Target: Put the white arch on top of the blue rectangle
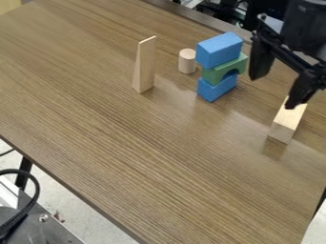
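- Hand (pixel 279 77) seen upper R of frame, fingers held apart.
- Blue rect. block (pixel 218 50), smooth-faced, stacked on green arch (pixel 213 74), carried by lower blue block (pixel 215 89), upper R of ctr.
- Pale wood block (pixel 288 120) at R, partly hidden by a fingertip; if arched, can't be told.
- Wood cyl. (pixel 187 62) & tapered wedge (pixel 144 66) stood upright L of stack, on wood-grained worktop (pixel 159 143).

Diffuse, moderately bright illumination; pale sheen on the table (pixel 127 143) nearer the camera than the gripper (pixel 272 93); dim reflection adjoining the nearest wooden block (pixel 288 123).
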Controlling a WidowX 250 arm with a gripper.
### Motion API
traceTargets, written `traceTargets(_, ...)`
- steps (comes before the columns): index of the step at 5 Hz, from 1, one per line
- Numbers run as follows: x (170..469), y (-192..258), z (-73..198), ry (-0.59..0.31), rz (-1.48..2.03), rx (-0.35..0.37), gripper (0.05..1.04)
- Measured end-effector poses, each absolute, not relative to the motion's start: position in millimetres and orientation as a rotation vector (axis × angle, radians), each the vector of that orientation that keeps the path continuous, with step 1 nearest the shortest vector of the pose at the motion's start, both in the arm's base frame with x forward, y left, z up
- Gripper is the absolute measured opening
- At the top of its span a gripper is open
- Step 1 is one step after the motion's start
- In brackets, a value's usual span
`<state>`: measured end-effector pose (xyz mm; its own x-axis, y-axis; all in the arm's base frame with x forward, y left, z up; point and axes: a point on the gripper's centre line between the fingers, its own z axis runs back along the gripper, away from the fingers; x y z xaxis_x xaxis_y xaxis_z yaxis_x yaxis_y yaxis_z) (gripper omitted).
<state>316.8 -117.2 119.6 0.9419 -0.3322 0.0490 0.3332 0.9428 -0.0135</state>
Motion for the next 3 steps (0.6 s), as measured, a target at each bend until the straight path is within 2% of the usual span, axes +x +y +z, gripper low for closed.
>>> traceTargets(2, 322.5, -130.2, 94.8, -0.079, -0.105, -0.196, 0.999)
traceTargets(3, 329.3, -128.3, 79.4, -0.057, -0.056, -0.195, 0.999)
